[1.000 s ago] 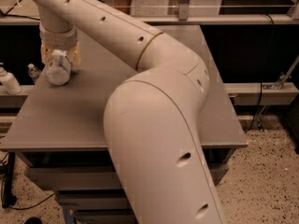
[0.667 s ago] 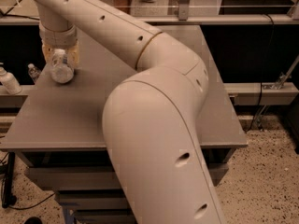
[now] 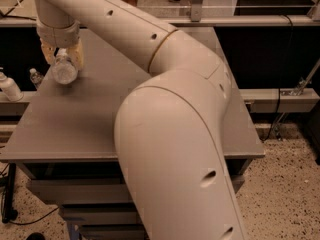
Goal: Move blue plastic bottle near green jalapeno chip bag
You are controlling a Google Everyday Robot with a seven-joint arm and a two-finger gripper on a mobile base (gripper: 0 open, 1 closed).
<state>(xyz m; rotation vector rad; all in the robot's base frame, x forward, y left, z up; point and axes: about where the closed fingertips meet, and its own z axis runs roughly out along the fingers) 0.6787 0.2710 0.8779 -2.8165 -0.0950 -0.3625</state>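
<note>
My gripper is at the far left of the grey table, pointing down. It is shut on the blue plastic bottle, a clear bottle held lying between the yellowish fingers, with its round end facing the camera, just above the table top. The green jalapeno chip bag is not in view. My large white arm fills the middle of the picture and hides much of the table.
A small white pump bottle and a small clear bottle stand off the table's left edge on a lower ledge. A metal rail runs behind the table. Speckled floor lies to the right.
The gripper with the bottle has shifted very slightly left and up at the table's far left. The arm otherwise holds the same pose.
</note>
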